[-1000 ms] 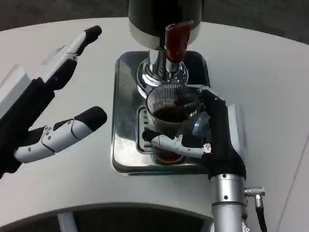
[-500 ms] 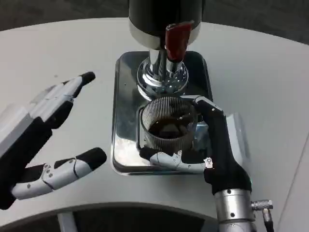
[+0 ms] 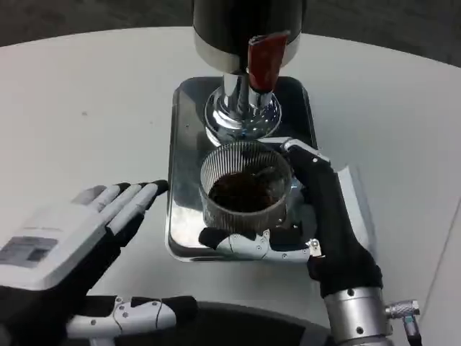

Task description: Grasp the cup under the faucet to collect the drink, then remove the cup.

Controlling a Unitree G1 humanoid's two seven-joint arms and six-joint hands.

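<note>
Ribbed clear glass, dark drink inside: the cup sits wrapped in the right hand, above the near half of the steel drip tray. The thumb curls across the cup's near side low down, and the black palm presses in on its right flank, so the hand grips the cup. Whether the cup's base touches the tray, I cannot tell.

Just beyond the cup and those fingers stands the chrome faucet, rising from the tray, with a red lever above it on the dark dispenser body. The cup's rim lies nearer than the spout, not directly beneath it.

The left hand hovers over the white table, well to the left of the cup, with its fingers apart and nothing in them. Their black tips come close to the tray's left edge.
</note>
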